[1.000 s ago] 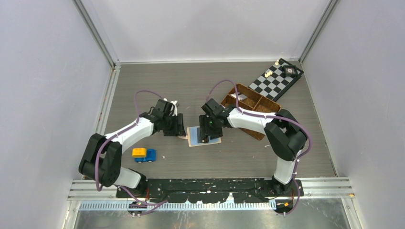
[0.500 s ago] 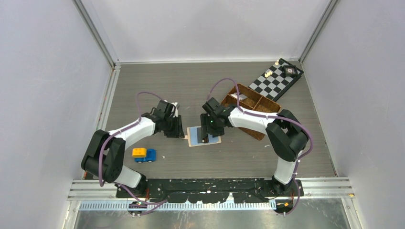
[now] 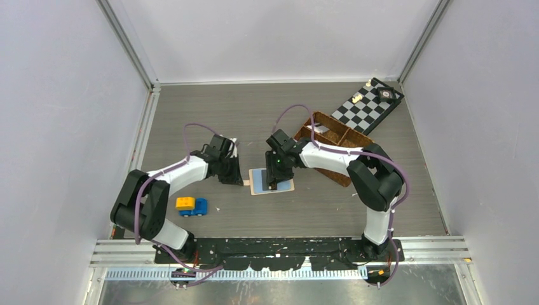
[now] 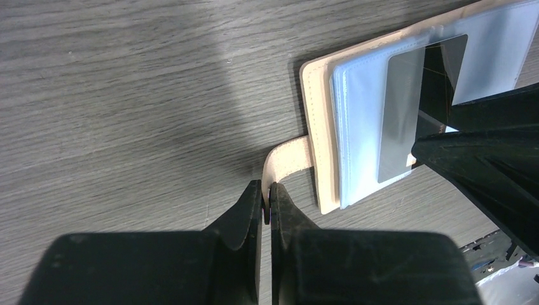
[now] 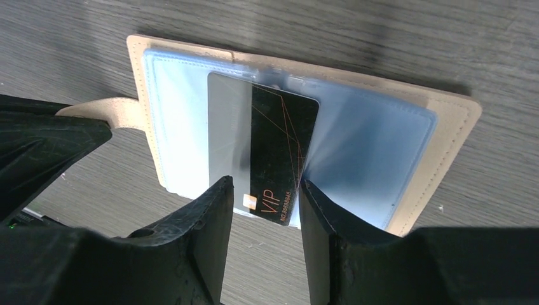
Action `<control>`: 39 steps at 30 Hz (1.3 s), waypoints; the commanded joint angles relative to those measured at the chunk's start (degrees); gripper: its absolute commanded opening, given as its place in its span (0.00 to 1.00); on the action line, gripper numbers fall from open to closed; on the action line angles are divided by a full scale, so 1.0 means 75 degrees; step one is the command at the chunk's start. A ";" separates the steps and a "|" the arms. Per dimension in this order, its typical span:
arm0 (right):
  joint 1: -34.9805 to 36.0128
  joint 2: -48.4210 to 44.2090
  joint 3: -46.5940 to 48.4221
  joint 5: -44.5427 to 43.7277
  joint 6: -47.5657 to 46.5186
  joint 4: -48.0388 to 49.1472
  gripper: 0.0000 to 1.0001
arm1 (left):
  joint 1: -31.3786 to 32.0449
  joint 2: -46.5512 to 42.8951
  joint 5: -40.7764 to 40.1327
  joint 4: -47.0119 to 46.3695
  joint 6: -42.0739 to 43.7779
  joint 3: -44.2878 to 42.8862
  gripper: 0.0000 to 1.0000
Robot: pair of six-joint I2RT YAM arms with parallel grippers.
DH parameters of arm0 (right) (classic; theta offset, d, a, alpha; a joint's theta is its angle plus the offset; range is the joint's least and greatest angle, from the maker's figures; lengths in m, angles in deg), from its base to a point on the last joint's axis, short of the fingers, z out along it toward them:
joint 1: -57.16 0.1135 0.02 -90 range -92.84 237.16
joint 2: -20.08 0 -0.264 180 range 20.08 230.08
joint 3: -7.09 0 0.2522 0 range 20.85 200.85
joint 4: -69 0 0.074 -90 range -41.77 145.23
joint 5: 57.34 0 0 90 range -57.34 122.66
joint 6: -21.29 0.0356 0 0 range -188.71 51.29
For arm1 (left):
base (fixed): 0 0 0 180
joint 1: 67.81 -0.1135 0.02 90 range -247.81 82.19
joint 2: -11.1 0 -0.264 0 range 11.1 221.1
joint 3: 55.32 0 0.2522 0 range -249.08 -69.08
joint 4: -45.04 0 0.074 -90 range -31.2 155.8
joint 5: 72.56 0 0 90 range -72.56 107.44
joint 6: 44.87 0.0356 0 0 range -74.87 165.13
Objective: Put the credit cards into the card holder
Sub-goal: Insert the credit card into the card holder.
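Black card (image 5: 270, 152) crosswise in card holder (image 5: 381, 146), overhanging long edge

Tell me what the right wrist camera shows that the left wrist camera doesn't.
Only the right wrist view shows the VIP lettering on the black card, the right pincer spread over that end, and the card holder out to its far edge. Both wrist views show the left pincer shut on the tip of the snap tab. Both show the opened holder with the card lying on its pale blue pockets.
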 commanded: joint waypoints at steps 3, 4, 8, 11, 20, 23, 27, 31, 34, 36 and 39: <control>0.0137 0.0132 0.0432 0.0100 -0.0133 0.0211 0.46 | 0.0019 0.0123 -0.0001 -0.0364 0.0122 0.0025 0.00; 0.0154 0.0148 0.0460 0.0099 -0.0139 0.0205 0.45 | 0.0019 0.0136 0.0014 -0.0372 0.0123 0.0019 0.00; 0.0214 0.0255 0.0617 0.0143 -0.0189 0.0223 0.43 | 0.0019 0.0174 0.0049 -0.0404 0.0142 -0.0008 0.00; 0.0247 0.0342 0.0729 0.0167 -0.0243 0.0188 0.41 | 0.0019 0.0181 0.0051 -0.0410 0.0161 -0.0030 0.00; 0.0383 0.0407 0.0883 0.0223 -0.0268 0.0196 0.40 | 0.0019 0.0230 0.0131 -0.0495 0.0141 -0.0056 0.00; 0.0397 0.0263 0.0855 0.0125 -0.0283 0.0181 0.41 | -0.0013 0.0192 -0.0121 -0.0428 0.0149 -0.0067 0.00; 0.0397 -0.0310 0.0751 -0.0162 -0.0505 -0.0063 0.51 | -0.0356 0.0028 -0.0188 -0.0527 0.0034 0.0006 0.00; 0.0369 -0.0939 0.0732 -0.0670 -0.0908 -0.0614 0.66 | -0.0613 -0.0014 -0.0093 -0.0549 0.0018 -0.0038 0.00; 0.0271 -0.1330 0.0783 -0.1238 -0.1258 -0.1110 0.72 | -0.0666 -0.0025 -0.0066 -0.0520 0.0061 -0.0067 0.02; 0.0134 -0.1567 0.0837 -0.1566 -0.1530 -0.1431 0.74 | -0.0709 -0.0054 -0.0091 -0.0451 0.0064 -0.0084 0.14; -0.0220 -0.1842 0.0930 -0.1971 -0.1939 -0.1793 0.77 | -0.0797 -0.0234 -0.0066 -0.0298 0.0030 -0.0150 0.37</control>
